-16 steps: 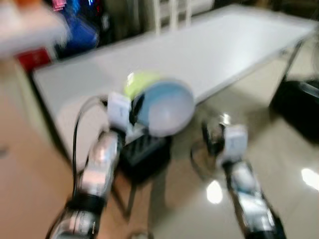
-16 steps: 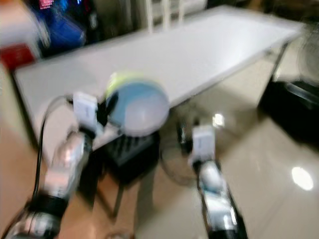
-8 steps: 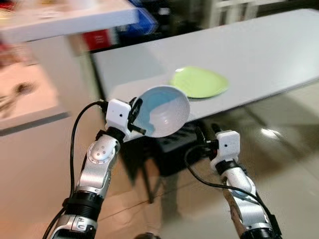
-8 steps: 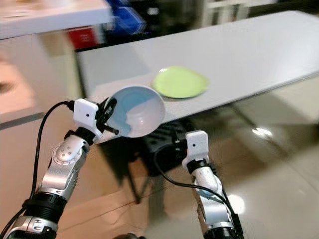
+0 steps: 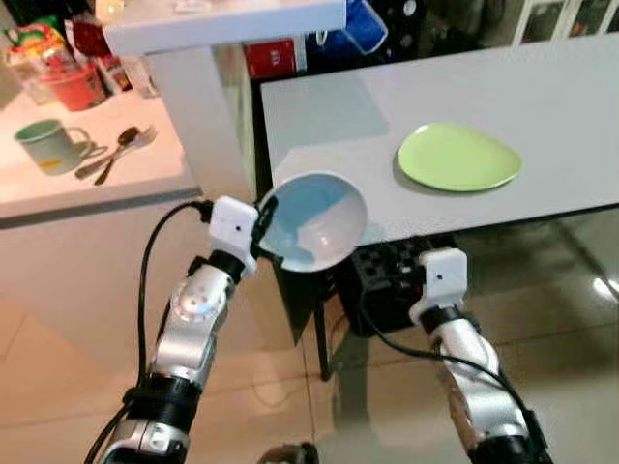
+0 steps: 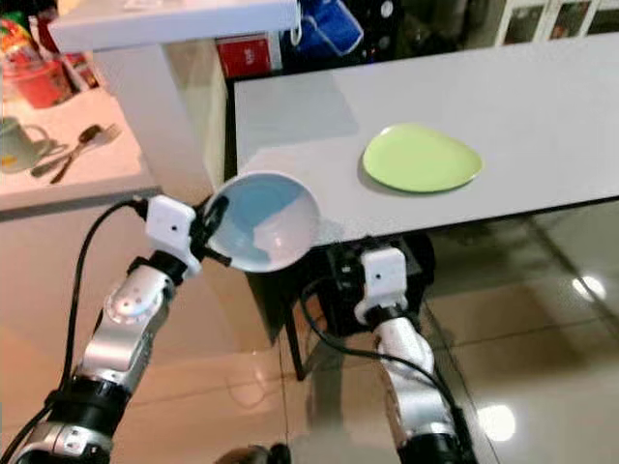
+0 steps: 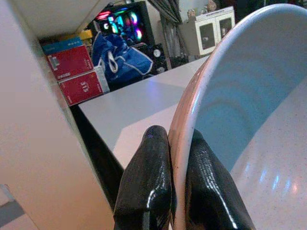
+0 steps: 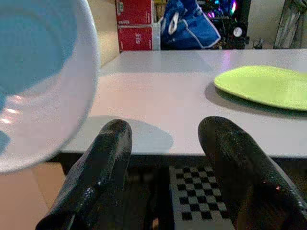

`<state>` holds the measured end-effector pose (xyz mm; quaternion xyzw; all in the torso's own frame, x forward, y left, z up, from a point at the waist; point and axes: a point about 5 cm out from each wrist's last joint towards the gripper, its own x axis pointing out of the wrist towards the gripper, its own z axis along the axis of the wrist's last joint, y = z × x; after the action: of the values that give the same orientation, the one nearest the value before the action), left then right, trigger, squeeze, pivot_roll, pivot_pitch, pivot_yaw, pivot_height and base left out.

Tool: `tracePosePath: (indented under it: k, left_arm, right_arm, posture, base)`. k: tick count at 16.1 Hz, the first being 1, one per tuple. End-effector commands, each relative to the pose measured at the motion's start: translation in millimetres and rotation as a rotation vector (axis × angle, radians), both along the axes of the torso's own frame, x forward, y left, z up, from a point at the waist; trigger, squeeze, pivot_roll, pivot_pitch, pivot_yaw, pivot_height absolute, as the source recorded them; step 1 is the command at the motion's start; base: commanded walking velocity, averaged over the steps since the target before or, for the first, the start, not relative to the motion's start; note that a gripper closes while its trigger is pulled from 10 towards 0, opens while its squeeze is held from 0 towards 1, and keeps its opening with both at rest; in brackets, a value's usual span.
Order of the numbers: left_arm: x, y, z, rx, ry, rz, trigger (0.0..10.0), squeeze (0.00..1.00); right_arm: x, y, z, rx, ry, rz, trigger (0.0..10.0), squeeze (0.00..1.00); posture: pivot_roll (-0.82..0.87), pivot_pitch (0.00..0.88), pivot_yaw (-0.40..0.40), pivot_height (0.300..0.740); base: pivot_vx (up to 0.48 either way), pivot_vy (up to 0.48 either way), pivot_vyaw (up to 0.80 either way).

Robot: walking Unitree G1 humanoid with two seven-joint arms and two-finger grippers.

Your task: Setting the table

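A light blue bowl [image 5: 314,218] is held tilted just in front of the near left corner of the grey table [image 5: 406,97], with my left gripper [image 5: 261,230] shut on its rim [image 7: 184,139]. A green plate [image 5: 458,157] lies flat on the table to the right of the bowl. My right gripper [image 8: 165,143] is open and holds nothing, low in front of the table's near edge, below the bowl and plate.
A white counter [image 5: 87,174] at the left carries a green mug [image 5: 44,143], cutlery [image 5: 114,152] and a red container [image 5: 73,85]. A white pillar [image 5: 208,116] stands between counter and table. A black checkered box [image 5: 392,280] sits under the table. Glossy floor lies below.
The camera has swung, so the table and plate now sit further right and more of the counter has come into view. The bowl stays in my left gripper.
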<state>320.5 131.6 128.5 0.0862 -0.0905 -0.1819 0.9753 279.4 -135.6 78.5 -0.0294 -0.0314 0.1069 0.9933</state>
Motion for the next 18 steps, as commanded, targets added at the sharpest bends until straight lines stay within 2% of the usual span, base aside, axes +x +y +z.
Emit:
tracePosePath:
  k: [1, 8, 13, 18]
  left_arm:
    - [3.6, 2.0, 10.7, 0.012, -0.044, 0.007, 0.0, 0.51]
    - [7.9, 6.8, 3.8, 0.042, 0.017, 0.080, 0.0, 0.58]
    - [9.5, 10.6, -2.9, 0.066, 0.064, 0.120, 0.0, 0.58]
    - [10.2, 6.7, -1.5, 0.083, 0.062, 0.120, 0.0, 0.59]
  right_arm:
    - [0.4, 3.4, -0.3, 0.001, 0.005, 0.010, 10.0, 0.00]
    - [-4.2, 10.1, -3.2, 0.001, 0.012, 0.038, 10.0, 0.00]
    - [-7.5, 13.3, -4.4, 0.001, 0.017, 0.050, 10.0, 0.00]
    - [-9.2, 13.5, -5.0, 0.001, 0.022, 0.052, 10.0, 0.00]
  posture:
    - [0.02, 0.000, 0.112, 0.740]
    - [0.02, 0.000, 0.113, 0.740]
    - [0.01, 0.000, 0.118, 0.740]
    - [0.01, 0.000, 0.122, 0.740]
  base:
    - [0.000, 0.000, 0.00]
    - [0.312, -0.357, 0.00]
    - [0.451, 0.000, 0.00]
    - [0.454, 0.000, 0.00]
